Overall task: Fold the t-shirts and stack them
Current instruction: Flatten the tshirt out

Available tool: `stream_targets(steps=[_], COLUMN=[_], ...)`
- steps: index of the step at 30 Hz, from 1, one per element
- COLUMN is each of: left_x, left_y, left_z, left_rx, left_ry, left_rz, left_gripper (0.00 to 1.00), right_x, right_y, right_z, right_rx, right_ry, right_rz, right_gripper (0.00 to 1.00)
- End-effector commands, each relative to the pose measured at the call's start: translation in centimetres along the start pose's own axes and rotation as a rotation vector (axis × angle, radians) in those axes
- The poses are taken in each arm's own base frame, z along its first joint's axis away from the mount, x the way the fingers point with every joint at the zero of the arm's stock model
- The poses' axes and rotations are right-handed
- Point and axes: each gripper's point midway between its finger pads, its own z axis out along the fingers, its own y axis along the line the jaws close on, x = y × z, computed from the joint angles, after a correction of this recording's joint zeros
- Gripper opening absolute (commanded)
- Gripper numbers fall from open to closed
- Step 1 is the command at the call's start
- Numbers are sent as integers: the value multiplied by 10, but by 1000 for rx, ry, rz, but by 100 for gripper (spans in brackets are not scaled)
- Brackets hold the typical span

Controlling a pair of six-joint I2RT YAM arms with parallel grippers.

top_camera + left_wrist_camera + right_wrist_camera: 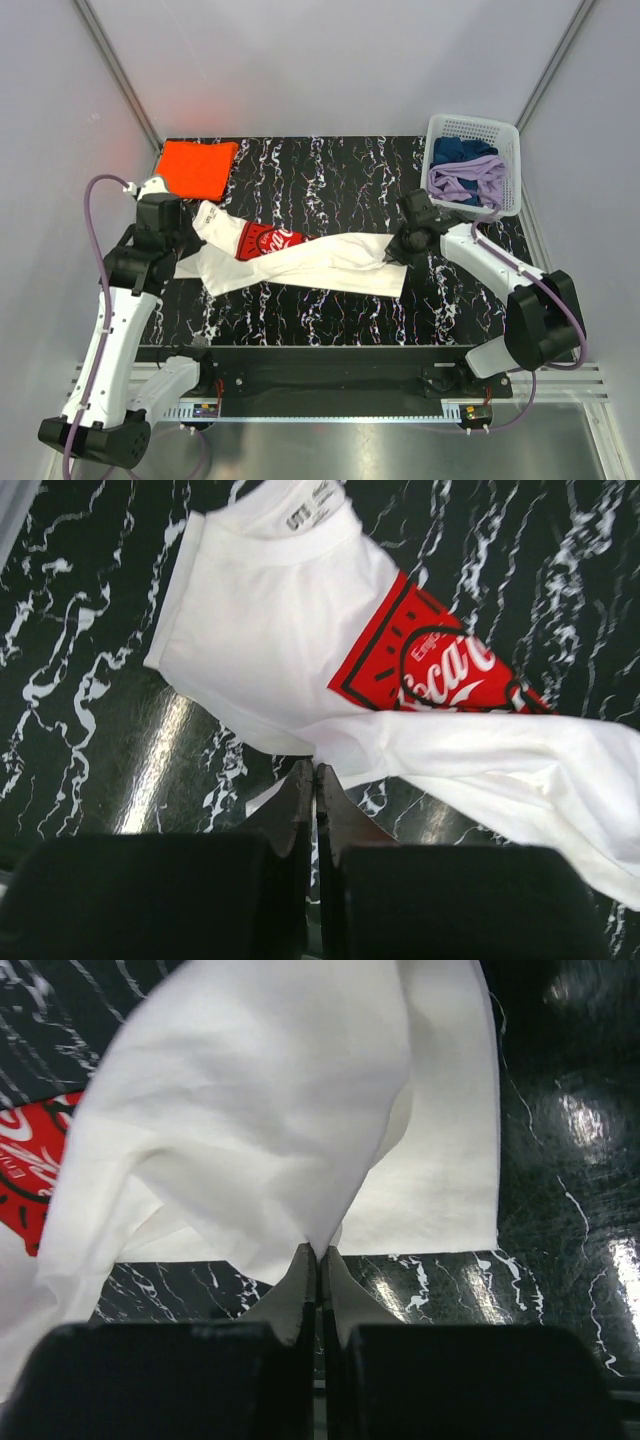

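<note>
- White cloth with a red print: the white t-shirt (pixel 320 262) lies drawn out across the middle of the tabletop (pixel 330 180). Its long axis runs left to right, with the collar end toward my left arm and the plain end toward my right.
- The left end effector (pixel 316 780) is clenched, its tips meeting right at the shirt's near edge below the red graphic. It looks to be pinching cloth, though only a thin bite shows.
- The right end effector (pixel 318 1258) is clenched on a gathered fold of the plain end, and the shirt spreads away from it toward the left.
- Each arm has its own end with the shirt strung between them, so I judge the coming fold turns on carrying one end along that long axis over the other.
- The orange t-shirt (pixel 197 167) sits folded at the far left corner, apart from the white one and nearer the left arm, so it is the likely place to stack.
- A white basket (pixel 470 122) of blue and purple clothes stands at the far right corner, near the right arm. I would keep that wrist from swinging outward.
- Bare tabletop shows beyond the shirt's middle and along its near side, which gives room to lay the fold.
</note>
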Motion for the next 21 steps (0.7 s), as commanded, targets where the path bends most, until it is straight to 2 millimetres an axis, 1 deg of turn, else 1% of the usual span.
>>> stream_targets(steps=[1,2,3,5,6,8,9,10,11,12,13,14,15,16,17,18,19,20,21], left_x=[-39,-47,-51,-60,-70,-82,-88,-102,-109,-122,-128,-134,-140,-149,-153,-158,-163,-174,-181], left_y=[-11,-15,-17,-21,-23,-23,-23,-23,-23,-24,-23,-24,-24,-25,-26,-27,-28,-31,-32], left_z=[-24,-30,-35,-43,-53,-64,-70,-83,-90,-104,-110,-116,-122,-132,-135,-139,-145,-155,-162], left_rx=[46,66,77,95,111,114,117,125,128,143,143,147,154,164,168,174,183,206,217], left_ry=[-120,-142,-155,-175,-203,-240,-260,-306,-331,-374,-397,-416,-435,-466,-475,-490,-508,-547,-570], left_rz=[-44,-61,-70,-85,-95,-104,-108,-122,-125,-137,-143,-149,-155,-169,-174,-182,-190,-202,-210], left_gripper=[0,0,0,0,0,0,0,0,0,0,0,0,0,0,0,0,0,0,0], right_x=[-29,-32,-40,-46,-53,-59,-67,-75,-81,-88,-94,-106,-115,-120,-129,-141,-145,-151,-160], right_y=[12,16,26,29,37,39,47,44,45,51,53,51,60,62,62,74,76,81,93], right_z=[-33,-39,-49,-59,-67,-75,-85,-88,-93,-102,-107,-114,-126,-132,-139,-154,-162,-170,-188], right_rx=[11,1,-24,-25,-39,-29,-45,-34,-40,-71,-83,-88,-122,-128,-130,-157,-155,-163,-192], right_ry=[-104,-114,-144,-164,-186,-202,-224,-233,-242,-249,-256,-273,-290,-296,-312,-350,-358,-375,-410], right_rz=[-144,-178,-192,-222,-231,-260,-265,-251,-249,-237,-227,-208,-201,-197,-195,-201,-206,-218,-225], right_gripper=[0,0,0,0,0,0,0,0,0,0,0,0,0,0,0,0,0,0,0])
